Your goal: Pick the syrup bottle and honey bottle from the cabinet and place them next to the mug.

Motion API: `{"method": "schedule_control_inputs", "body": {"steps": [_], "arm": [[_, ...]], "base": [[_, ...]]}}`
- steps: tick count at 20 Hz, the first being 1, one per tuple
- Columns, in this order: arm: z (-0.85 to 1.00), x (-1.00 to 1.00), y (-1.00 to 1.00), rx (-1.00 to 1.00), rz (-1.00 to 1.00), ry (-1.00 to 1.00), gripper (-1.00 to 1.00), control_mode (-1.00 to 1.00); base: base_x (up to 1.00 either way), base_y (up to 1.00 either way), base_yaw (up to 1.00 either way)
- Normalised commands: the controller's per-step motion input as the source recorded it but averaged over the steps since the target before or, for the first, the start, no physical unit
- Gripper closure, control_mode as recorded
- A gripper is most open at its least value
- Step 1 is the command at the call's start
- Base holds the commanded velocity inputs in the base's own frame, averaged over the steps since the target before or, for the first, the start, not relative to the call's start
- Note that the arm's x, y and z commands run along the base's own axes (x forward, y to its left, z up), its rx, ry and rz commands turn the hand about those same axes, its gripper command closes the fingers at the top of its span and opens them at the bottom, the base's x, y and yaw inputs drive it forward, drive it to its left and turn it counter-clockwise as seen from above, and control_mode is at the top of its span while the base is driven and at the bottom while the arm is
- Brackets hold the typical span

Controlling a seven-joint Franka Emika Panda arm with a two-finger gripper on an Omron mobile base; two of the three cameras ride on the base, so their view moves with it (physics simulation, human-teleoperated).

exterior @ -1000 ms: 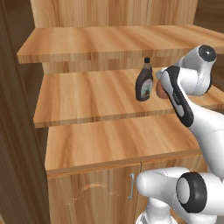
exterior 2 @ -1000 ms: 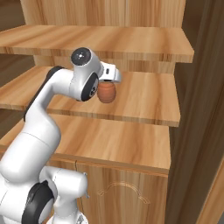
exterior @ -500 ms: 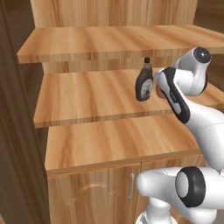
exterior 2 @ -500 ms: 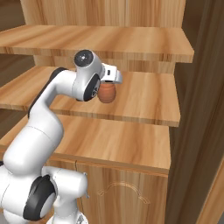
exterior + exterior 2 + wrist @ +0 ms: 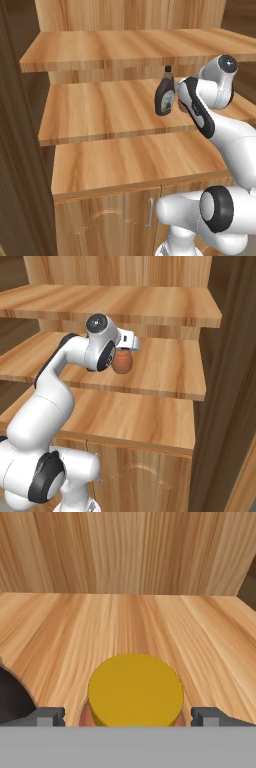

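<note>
Hand view shows the jaws spread wide, one fingertip (image 5: 46,716) at each side of the yellow-orange lid of the short round reddish-brown honey jar (image 5: 135,696) — not pinching it. The jar (image 5: 122,362) stands on the middle plank shelf (image 5: 100,112) of the light wooden cabinet (image 5: 150,466). Just left of it stands the dark, narrow-necked syrup bottle (image 5: 165,94), upright.

No readable text, not even on the syrup bottle (image 5: 165,97) label.
</note>
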Motion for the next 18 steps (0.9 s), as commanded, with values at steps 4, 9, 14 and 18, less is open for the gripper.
{"method": "schedule_control_inputs", "body": {"steps": [4,9,14,18], "arm": [[-0.01,0.04,0.00,0.00,0.00,0.00,-1.00,-1.00],[-0.02,0.03,-0.05,0.00,0.00,0.01,-1.00,-1.00],[-0.02,0.00,-0.01,0.00,0.00,0.02,-1.00,-1.00],[-0.04,0.04,-0.01,0.00,0.00,0.00,-1.00,-1.00]], "base": [[0.00,0.00,0.00],[0.00,0.00,0.00],[0.00,0.00,0.00],[0.00,0.00,0.00]]}}
